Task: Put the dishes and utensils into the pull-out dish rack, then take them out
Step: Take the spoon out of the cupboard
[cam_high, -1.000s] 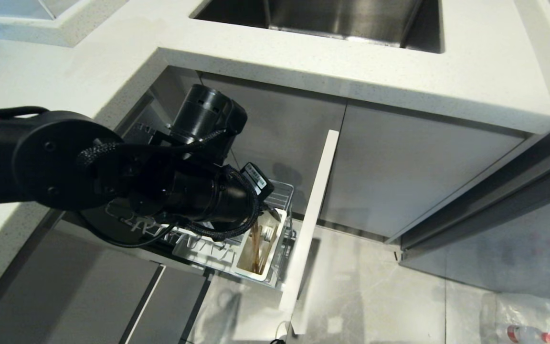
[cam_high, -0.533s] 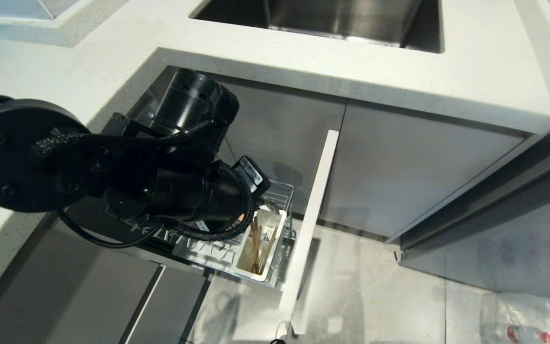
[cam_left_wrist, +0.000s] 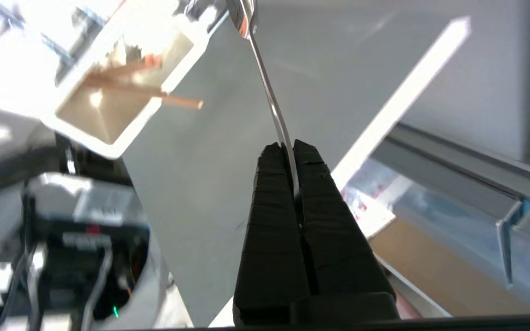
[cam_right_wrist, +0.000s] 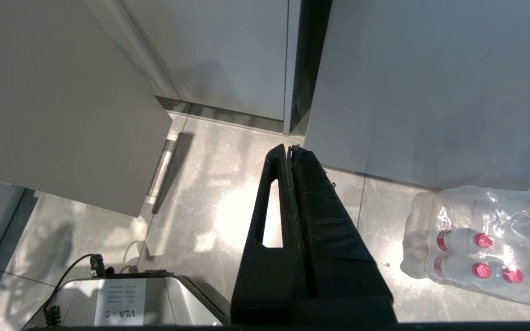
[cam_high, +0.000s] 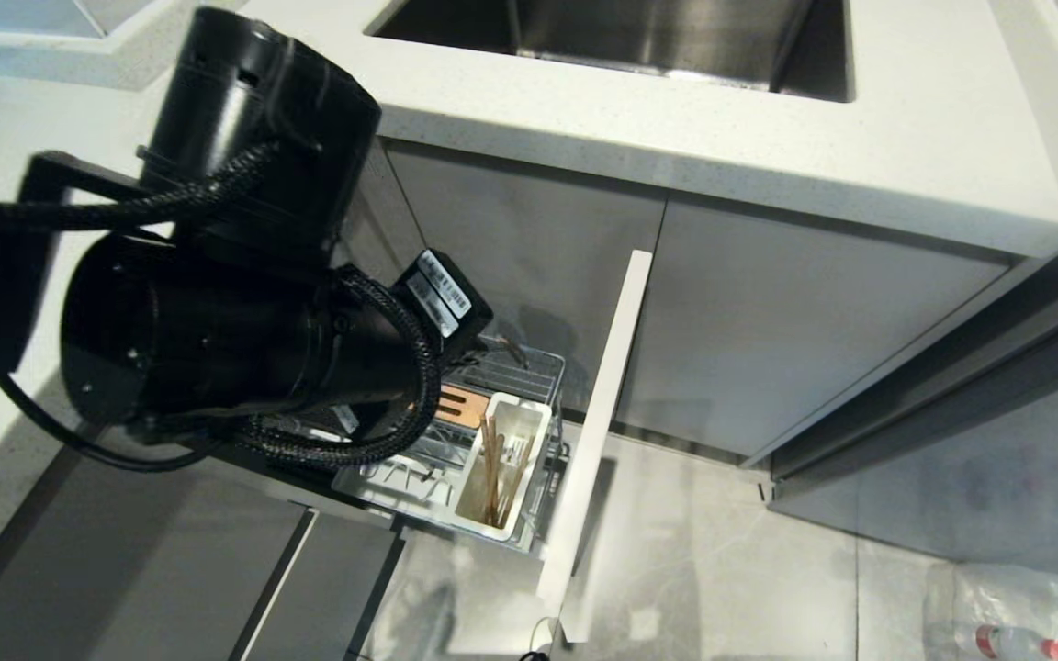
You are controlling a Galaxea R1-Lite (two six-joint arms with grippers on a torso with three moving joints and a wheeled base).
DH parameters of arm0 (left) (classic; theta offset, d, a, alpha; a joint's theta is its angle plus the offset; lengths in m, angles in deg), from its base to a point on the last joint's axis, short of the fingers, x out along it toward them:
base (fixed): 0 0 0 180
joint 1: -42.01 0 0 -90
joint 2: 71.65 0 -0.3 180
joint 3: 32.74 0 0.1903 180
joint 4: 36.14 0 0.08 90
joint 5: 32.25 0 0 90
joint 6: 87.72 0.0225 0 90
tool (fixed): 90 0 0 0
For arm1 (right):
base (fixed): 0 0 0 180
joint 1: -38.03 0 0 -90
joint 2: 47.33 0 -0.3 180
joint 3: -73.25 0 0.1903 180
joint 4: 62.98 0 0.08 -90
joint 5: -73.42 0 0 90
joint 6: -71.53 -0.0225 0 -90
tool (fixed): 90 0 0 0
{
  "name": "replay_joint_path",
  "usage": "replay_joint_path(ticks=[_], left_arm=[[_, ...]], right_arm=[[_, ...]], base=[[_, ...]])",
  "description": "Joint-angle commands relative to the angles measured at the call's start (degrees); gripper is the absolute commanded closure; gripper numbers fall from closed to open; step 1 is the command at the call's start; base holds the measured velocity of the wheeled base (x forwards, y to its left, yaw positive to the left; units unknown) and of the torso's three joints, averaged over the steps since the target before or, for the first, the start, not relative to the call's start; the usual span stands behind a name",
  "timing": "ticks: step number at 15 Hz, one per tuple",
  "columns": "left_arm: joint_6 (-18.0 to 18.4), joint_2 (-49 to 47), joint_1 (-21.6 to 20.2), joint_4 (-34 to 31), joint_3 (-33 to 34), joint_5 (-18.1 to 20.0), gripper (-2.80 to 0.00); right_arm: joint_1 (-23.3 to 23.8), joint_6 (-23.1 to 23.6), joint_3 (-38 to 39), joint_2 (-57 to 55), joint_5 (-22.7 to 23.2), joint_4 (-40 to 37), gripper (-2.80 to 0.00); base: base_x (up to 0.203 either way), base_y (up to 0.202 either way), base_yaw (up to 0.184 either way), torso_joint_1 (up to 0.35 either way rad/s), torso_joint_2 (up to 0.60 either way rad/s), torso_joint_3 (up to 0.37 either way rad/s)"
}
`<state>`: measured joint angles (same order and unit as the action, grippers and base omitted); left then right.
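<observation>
Left gripper jaws clamped on slim spoon at handle end: light, stiff, slippery metal, likely to pivot.

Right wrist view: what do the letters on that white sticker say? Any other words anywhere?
"VLA - 0": white sticker on the grey box, printed upside down; last character uncertain.
Smaller lines above it: too small to read.
Barcode labels on the left arm's wrist: too small to read.
Bottle pack: no readable text.

One spoon, several chopsticks, one cutlery box, one dish rack
</observation>
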<state>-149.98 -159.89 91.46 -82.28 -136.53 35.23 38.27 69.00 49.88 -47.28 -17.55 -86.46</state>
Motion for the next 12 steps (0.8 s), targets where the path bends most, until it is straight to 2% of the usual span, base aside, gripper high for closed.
replay_joint_path(ticks=[1, 4, 5, 7, 12], left_arm=[[0.98, 3.1, 1.66, -0.07, -0.33, -2.29, 0.0], [2.98, 6.68, 5.33, -0.28, -1.47, -9.25, 0.0], [3.68, 7.12, 5.84, -0.67, -1.76, -10.42, 0.0], [4.54, 8.44, 8.86, -1.95, -2.84, -17.01, 0.0], [9.32, 12.0, 9.79, -2.1, -4.81, -22.87, 0.0]], right_arm=[[0.02, -0.01, 0.09, -0.05, 0.0, 0.01, 0.0], [0.02, -0.01, 0.09, -0.05, 0.0, -0.06, 0.0], [0.02, -0.01, 0.09, -0.05, 0.0, 0.02, 0.0], [-0.07, -0.01, 0.09, -0.05, 0.0, -0.07, 0.0], [0.02, -0.01, 0.09, -0.05, 0.0, 0.0, 0.0]], base=[[0.0, 0.0, 0.0, 0.0, 0.0, 0.0], [0.0, 0.0, 0.0, 0.0, 0.0, 0.0], [0.0, 0.0, 0.0, 0.0, 0.0, 0.0], [0.0, 0.0, 0.0, 0.0, 0.0, 0.0], [0.0, 0.0, 0.0, 0.0, 0.0, 0.0]])
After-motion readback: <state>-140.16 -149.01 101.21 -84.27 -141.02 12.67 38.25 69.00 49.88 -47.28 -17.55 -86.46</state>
